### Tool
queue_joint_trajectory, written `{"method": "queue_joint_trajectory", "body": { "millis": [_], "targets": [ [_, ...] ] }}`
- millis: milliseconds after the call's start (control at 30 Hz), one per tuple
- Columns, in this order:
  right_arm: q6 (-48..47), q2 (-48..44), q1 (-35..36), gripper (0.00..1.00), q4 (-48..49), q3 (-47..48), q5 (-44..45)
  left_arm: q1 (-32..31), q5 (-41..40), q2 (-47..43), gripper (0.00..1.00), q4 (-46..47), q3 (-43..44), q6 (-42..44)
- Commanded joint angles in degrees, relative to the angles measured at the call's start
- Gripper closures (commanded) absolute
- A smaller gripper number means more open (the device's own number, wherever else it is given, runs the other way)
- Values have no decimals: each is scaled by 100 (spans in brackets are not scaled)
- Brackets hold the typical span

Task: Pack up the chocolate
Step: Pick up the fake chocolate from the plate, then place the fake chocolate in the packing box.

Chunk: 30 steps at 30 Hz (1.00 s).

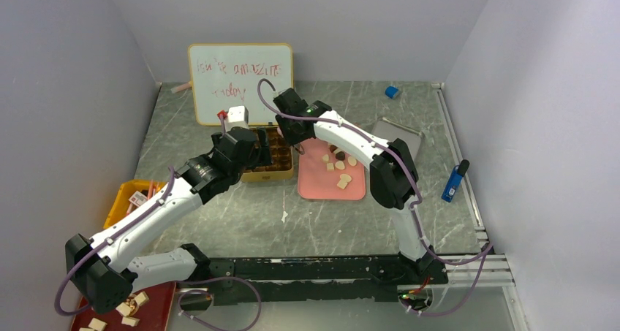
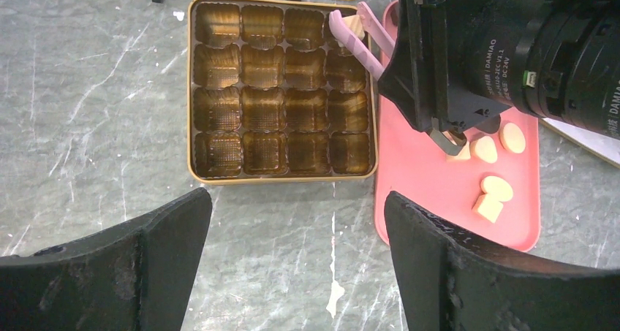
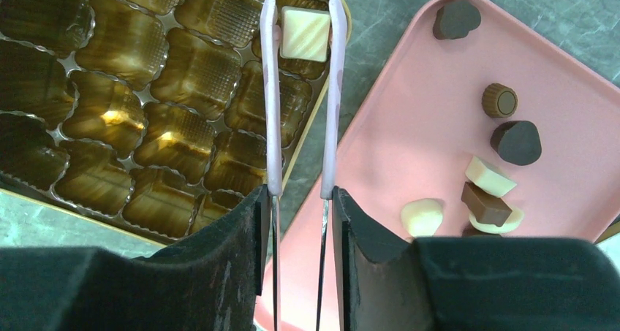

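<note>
My right gripper (image 3: 300, 199) is shut on pink-tipped tongs (image 3: 272, 90). The tong tips flank a cream square chocolate (image 3: 305, 33) at the corner cell of the gold box (image 3: 117, 90); whether they still pinch it I cannot tell. The box's other cells look empty. More chocolate, dark (image 3: 516, 142) and cream (image 3: 422, 216), lies on the pink tray (image 3: 409, 126). My left gripper (image 2: 296, 221) hangs open over bare table just in front of the box (image 2: 281, 176), holding nothing. From the left wrist view the right arm covers part of the pink tray (image 2: 424, 170).
A whiteboard (image 1: 240, 75) leans behind the box. At the near left stand a yellow bin (image 1: 131, 199) and a red tray (image 1: 157, 309) with beige chunks. A metal tray (image 1: 398, 137) and two blue objects (image 1: 392, 92) (image 1: 454, 181) lie to the right.
</note>
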Motion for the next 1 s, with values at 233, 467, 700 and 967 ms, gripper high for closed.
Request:
{"method": "queue_joint_trajectory", "body": {
  "millis": [233, 467, 700, 967],
  "targets": [
    [22, -22, -42, 64, 233, 20, -79, 42, -20, -8, 7, 66, -20, 70],
    [22, -46, -35, 63, 255, -25, -94, 48, 0, -21, 7, 57, -32, 41],
    [26, -57, -37, 62, 277, -61, -108, 51, 3, -23, 7, 48, -31, 36],
    [22, -79, -43, 61, 314, -87, -110, 48, 4, -23, 7, 38, -25, 24]
  ]
}}
